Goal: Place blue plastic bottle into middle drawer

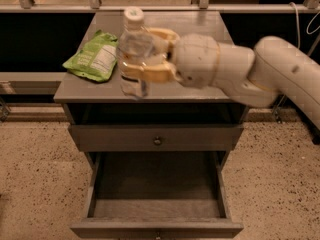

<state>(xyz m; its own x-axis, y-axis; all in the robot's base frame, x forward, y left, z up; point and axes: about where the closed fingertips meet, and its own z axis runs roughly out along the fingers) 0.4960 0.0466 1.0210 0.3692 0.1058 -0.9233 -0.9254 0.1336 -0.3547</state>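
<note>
- The grey cabinet (200,91) filled the middle of the view. It stood on a speckled floor (35,184), with a flat top and two knobbed drawers beneath an open gap.
- The robot's white arm (280,71) reached in from the right edge, across the front of the cabinet top.
- The middle drawer (157,184) stood pulled far out toward the camera, its deep inside open to view.
- The upper drawer (110,136) sat closed just above it, with the same grey front.
- The gripper (140,53) hung over the front left part of the cabinet top, its tan fingers (150,74) pressed against both sides of the bottle — one in front, one behind.
- A green snack bag (95,59) lay flat on the top's left side, just beside the bottle. It bore a pale printed panel, and the print could not be read.
- The blue plastic bottle (134,40) was upright in that grasp, its long axis vertical and its neck pointing up. It was well above the middle drawer, not in it. Whether its base touched the cabinet top could not be told.
- Its label (132,86) wrapped the lower body — no words on it were readable.
- The white screw cap (133,15) crowned the bottle.
- A small round knob (157,140) marked the centre of the upper drawer.
</note>
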